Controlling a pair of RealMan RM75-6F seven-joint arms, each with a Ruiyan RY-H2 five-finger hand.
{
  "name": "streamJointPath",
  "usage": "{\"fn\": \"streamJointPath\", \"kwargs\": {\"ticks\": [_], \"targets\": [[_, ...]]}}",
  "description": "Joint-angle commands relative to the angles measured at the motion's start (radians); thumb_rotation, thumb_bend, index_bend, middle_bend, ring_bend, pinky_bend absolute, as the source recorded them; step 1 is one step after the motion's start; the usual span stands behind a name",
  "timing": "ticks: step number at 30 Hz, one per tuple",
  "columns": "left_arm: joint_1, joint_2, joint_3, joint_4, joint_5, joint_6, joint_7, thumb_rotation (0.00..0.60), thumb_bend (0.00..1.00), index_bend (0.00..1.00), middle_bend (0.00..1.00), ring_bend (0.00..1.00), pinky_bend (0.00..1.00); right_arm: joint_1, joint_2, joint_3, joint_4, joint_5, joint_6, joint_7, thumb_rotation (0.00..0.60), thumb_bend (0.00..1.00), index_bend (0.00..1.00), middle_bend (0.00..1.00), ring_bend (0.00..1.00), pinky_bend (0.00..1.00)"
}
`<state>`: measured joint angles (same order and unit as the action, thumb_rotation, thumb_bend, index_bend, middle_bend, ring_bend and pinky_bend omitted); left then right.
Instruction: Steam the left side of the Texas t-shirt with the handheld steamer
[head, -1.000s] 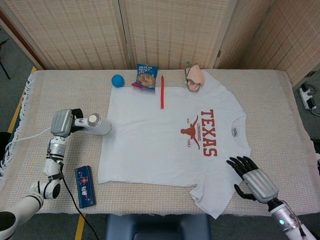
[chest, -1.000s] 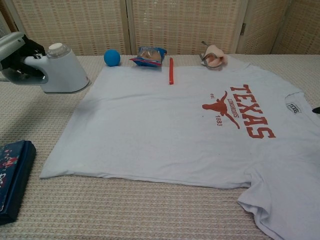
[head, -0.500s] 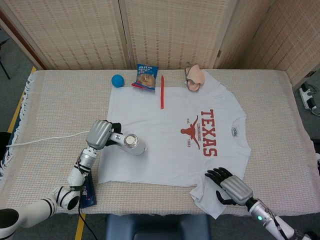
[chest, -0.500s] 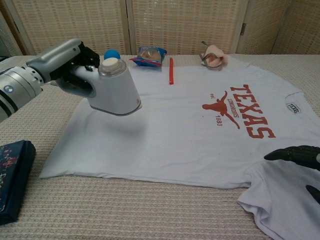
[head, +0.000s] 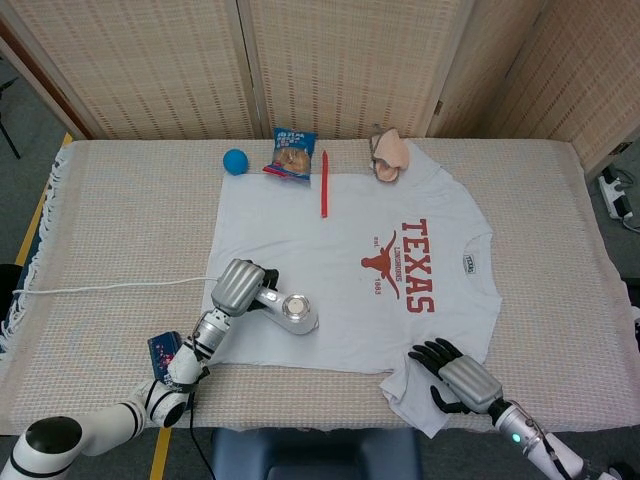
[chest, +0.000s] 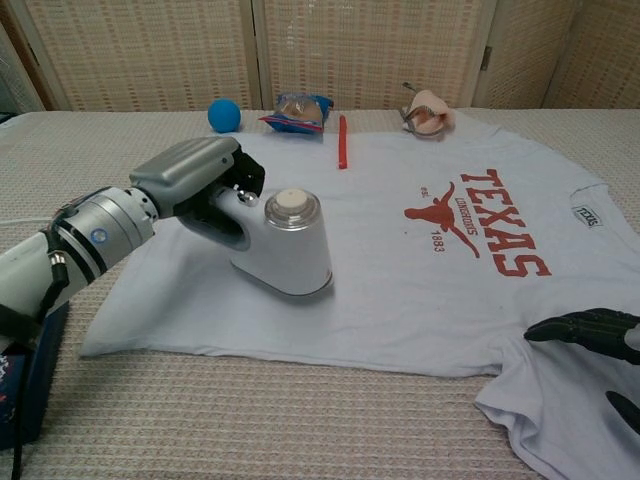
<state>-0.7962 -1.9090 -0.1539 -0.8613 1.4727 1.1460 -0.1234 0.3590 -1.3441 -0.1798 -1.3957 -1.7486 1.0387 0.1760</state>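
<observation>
Two robot hands reach over a white t-shirt (head: 340, 270) spread flat on the counter. Left hand (chest: 200, 180), fingers wrapped around a white steamer (chest: 285, 243), holds it on the shirt's left side. Right hand (head: 462, 380) rests on the shirt's near sleeve, dark fingers (chest: 580, 328) spread and holding nothing.

We are counting one t-shirt (head: 345, 280), one steamer (chest: 285, 245), one blue ball (head: 235, 161), one snack packet (head: 291, 153), one red stick (head: 325, 184), one pinkish object (head: 391, 154) by the far sleeve, and one dark blue case (chest: 25, 385) half hidden behind the arm; two hands (head: 243, 290) (head: 462, 382) are showing
</observation>
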Motion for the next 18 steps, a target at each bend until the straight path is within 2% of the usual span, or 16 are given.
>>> {"fn": "streamJointPath", "kwargs": {"ticks": [1, 8, 18], "targets": [[-0.007, -0.049, 0.006, 0.076, 0.001, -0.008, -0.001, 0.6, 0.4, 0.94, 1.0, 0.86, 0.72, 0.002, -0.001, -0.003, 0.001, 0.002, 0.001, 0.002, 0.372, 0.7, 0.0, 0.05, 0.0, 0.0], [-0.016, -0.127, 0.014, 0.274, 0.007, -0.007, -0.014, 0.6, 0.4, 0.94, 1.0, 0.85, 0.72, 0.005, 0.0, -0.01, -0.002, 0.013, 0.006, -0.001, 0.372, 0.7, 0.0, 0.05, 0.0, 0.0], [-0.001, -0.163, -0.002, 0.497, -0.024, -0.025, -0.107, 0.6, 0.4, 0.93, 1.0, 0.85, 0.72, 0.011, 0.002, -0.015, -0.009, 0.026, 0.005, -0.004, 0.373, 0.7, 0.0, 0.05, 0.0, 0.0]]}}
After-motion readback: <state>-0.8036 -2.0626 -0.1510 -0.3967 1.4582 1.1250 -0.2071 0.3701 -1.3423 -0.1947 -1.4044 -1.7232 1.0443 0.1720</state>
